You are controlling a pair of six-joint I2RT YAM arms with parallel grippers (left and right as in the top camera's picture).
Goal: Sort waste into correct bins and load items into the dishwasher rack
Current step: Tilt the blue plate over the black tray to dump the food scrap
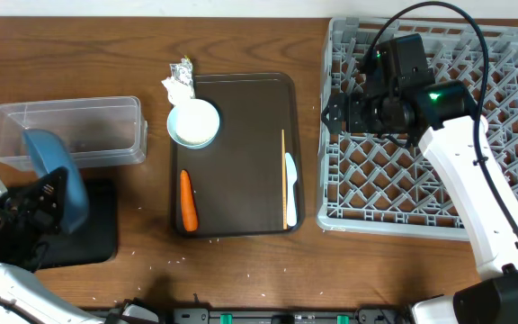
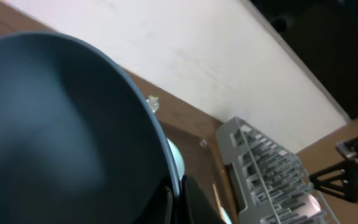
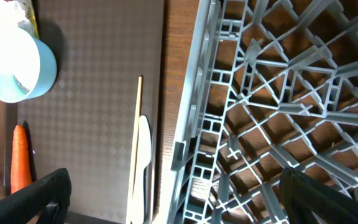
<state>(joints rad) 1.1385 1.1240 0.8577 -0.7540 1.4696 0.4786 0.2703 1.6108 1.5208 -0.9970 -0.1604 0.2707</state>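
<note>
1 blue plate (image 2: pixel 61 124) is partly hidden by the left tool (image 2: pixel 179 202)

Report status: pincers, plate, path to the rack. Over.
Left pincer shut on blue plate, tilted, near clear tub. Right pincer open over rack. Brown tray with cup, carrot, knife between plate and rack.

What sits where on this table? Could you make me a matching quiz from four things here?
1 carrot
2 plate
3 knife
4 cup

a beside the chopstick
b held by the left gripper
c next to the napkin
d orange, lying along the brown tray's left edge

Pairs: 1-d, 2-b, 3-a, 4-c
</note>
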